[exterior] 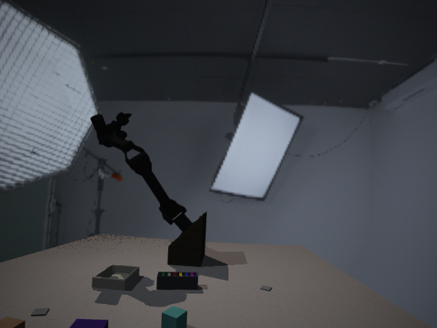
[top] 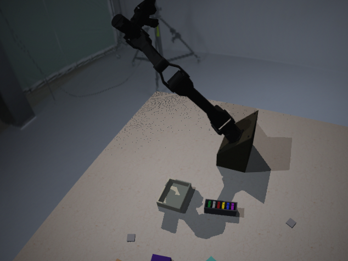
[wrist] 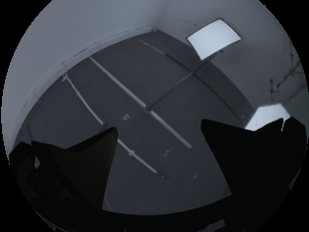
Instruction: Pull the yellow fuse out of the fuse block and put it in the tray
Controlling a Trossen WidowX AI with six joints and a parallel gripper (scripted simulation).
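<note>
— Where's the yellow fuse (top: 223,205)?

— Seated in the block (top: 220,207), lower centre of the top view, fourth in the row, between a red and a blue fuse. The tray (top: 174,196) sits just to the block's left on the bench (top: 118,179), apart from it.

— And the arm?

— My jaws are up in the upper left of that view, well above everything, pointed at the ceiling, spread wide with nothing between them.

— So how do you go in?

— I'd swing over, tip the wrist down and line up directly above the yellow one before descending. The neighbours stand close, so I'd judge a square, vertical approach matters most.
</note>
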